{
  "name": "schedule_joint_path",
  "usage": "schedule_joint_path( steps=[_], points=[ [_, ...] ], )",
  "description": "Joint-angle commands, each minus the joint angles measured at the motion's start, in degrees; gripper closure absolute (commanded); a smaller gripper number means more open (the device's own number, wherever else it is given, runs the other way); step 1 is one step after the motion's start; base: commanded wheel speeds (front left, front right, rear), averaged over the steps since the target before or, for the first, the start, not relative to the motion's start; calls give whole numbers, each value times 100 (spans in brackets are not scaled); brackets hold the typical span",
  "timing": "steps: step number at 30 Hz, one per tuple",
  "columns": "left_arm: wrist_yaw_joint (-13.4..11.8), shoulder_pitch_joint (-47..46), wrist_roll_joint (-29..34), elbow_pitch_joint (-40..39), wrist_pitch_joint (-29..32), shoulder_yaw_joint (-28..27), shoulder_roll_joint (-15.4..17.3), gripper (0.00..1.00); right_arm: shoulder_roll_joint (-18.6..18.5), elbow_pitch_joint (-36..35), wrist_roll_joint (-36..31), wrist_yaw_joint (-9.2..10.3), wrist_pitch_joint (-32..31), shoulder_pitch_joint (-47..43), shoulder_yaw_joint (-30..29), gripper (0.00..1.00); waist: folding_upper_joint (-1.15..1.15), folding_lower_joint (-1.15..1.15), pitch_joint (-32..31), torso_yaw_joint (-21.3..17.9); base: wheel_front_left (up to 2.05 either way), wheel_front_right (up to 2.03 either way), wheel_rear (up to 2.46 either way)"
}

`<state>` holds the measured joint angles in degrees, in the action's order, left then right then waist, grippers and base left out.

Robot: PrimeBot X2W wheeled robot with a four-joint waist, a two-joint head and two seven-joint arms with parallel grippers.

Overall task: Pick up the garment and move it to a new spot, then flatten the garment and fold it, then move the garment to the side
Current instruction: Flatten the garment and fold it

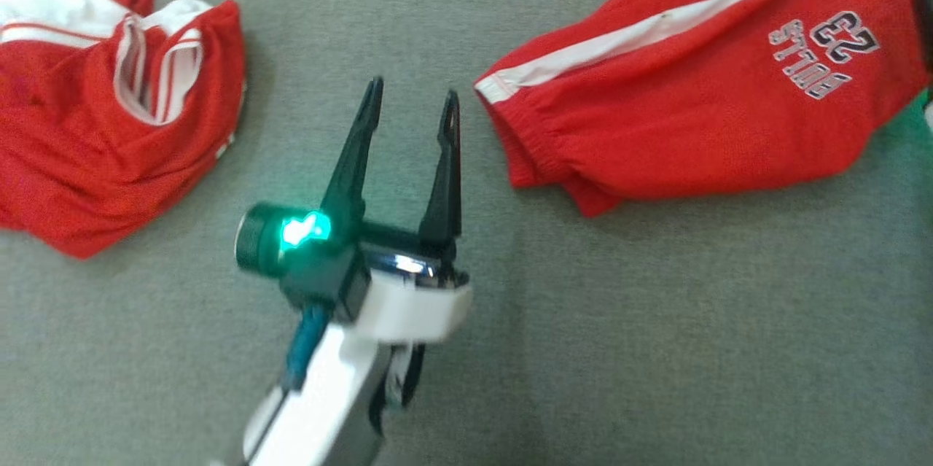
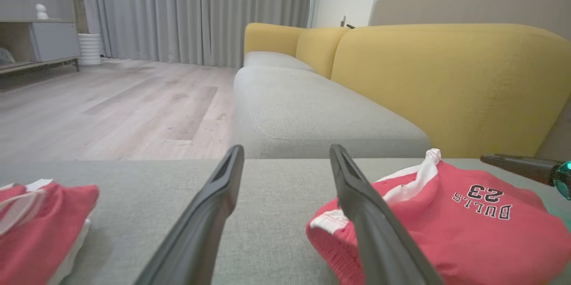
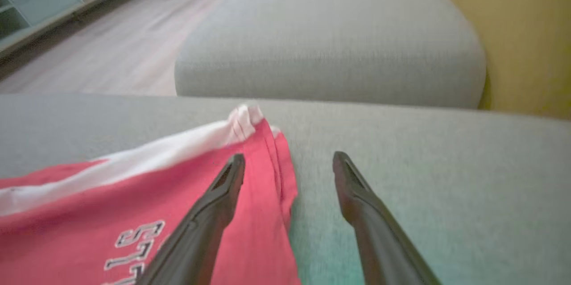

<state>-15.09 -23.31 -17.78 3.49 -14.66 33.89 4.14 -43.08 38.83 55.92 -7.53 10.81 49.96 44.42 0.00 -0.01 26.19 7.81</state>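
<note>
We see the shorts (image 1: 692, 109) lying on the right of the grey cushion (image 1: 583, 342), red mesh with a white stripe (image 1: 641, 32) along the far edge and a printed number. A crumpled jersey (image 1: 87, 123) sits well apart on the left. The left gripper (image 1: 414, 90) hovers over bare cushion between the two, its fingers spread and holding nothing. The right gripper (image 3: 287, 156) is at the right end of the shorts, fingers also spread, one above the red cloth and one above the cushion, pinching nothing. We judge the shorts light, soft and limp: they will likely sag and bunch if lifted by one point, and the smooth mesh may slip from a shallow pinch. The gathered waistband (image 1: 536, 149) at the near left end looks thickest and should give the surest hold. We would take it there and at the opposite corner, catching every layer, so the cloth hangs flat.
</note>
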Motion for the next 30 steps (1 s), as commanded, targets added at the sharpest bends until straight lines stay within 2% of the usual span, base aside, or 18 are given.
schedule_joint_path(
  steps=[1, 8, 9, 10, 11, 17, 30],
  points=[
    [-66, 205, 178, -357, -31, -186, -26, 0, -184, -12, 245, 4, -258, -269, 131, 0, 0, 1, -19, 111, 0, 0, 0],
    [-235, 761, 810, -792, -32, -100, -104, 0, -285, 371, 1036, 4, -1160, -468, 457, 0, 0, 1, -100, 471, 0, 0, 0],
    [-247, 804, 843, -815, -33, -97, -109, 0, -261, 406, 1128, 4, -1243, -487, 485, 6, 0, 1, -123, 491, 0, 0, 0],
    [-258, 845, 863, -832, -33, -99, -113, 0, -245, 406, 1210, 4, -1264, -496, 498, 47, 0, 1, -149, 498, 0, 0, 0],
    [-268, 883, 870, -847, -33, -108, -116, 0, -227, 389, 1298, 4, -1277, -512, 509, 100, 0, 1, -182, 491, 0, 0, 0],
    [-274, 1006, 869, -869, -33, -206, -123, 0, -265, 195, 1586, 4, -1106, -563, 574, 100, 0, 1, -360, 254, 0, 0, 0],
    [-103, 945, 972, -783, -33, -460, -125, 0, -611, 668, 1835, 4, -425, -864, 625, 100, 0, 1, -490, -837, 0, 0, 0]
  ],
)
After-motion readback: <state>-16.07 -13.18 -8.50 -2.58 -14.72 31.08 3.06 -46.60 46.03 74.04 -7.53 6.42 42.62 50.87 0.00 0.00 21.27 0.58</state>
